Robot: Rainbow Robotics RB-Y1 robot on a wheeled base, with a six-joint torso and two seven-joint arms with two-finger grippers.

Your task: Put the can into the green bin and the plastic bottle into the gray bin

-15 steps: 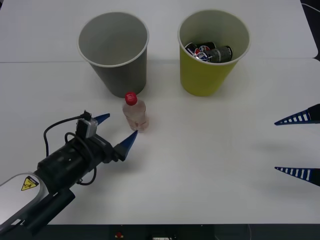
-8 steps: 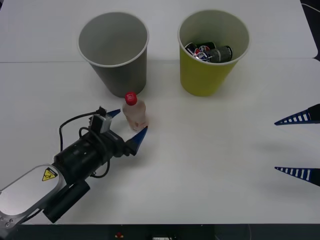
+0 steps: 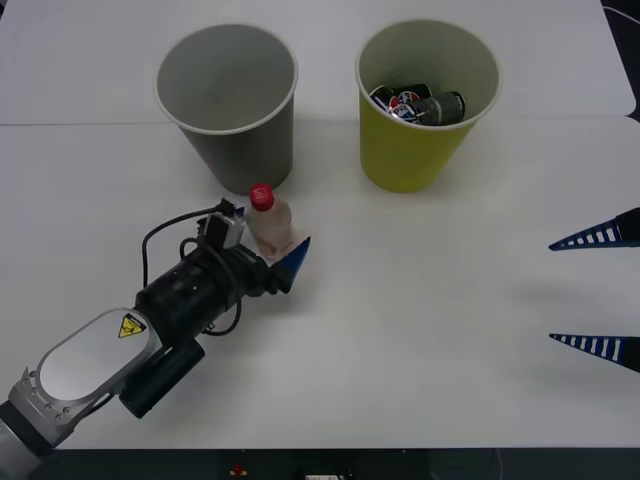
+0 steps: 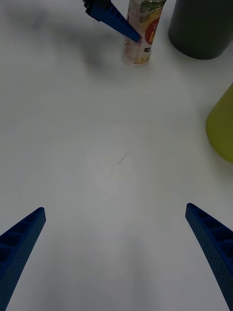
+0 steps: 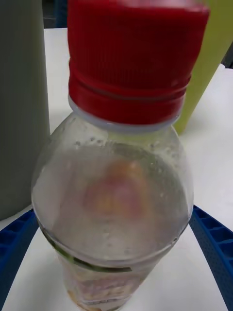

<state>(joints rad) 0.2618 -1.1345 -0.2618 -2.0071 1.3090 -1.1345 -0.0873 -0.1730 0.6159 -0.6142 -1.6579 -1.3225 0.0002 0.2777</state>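
Cans already lie in your green bin [image 3: 425,150]; your left end effector [image 3: 268,245] straddles the plastic bottle [image 3: 270,222], seemingly unclamped; the gray bin [image 3: 240,145] awaits.

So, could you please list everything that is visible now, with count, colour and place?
gray bin: one, gray, far left on the table, upright.
green bin: one, yellow-green, far right on the table, upright.
cans: at least two, dark, lying inside the green bin.
plastic bottle: one, clear with red cap, standing in front of the gray bin.
table: one, white.
left claw: one, blue fingers on both sides of the plastic bottle; contact cannot be told.
right claw: one, blue, open, at the table's right edge.
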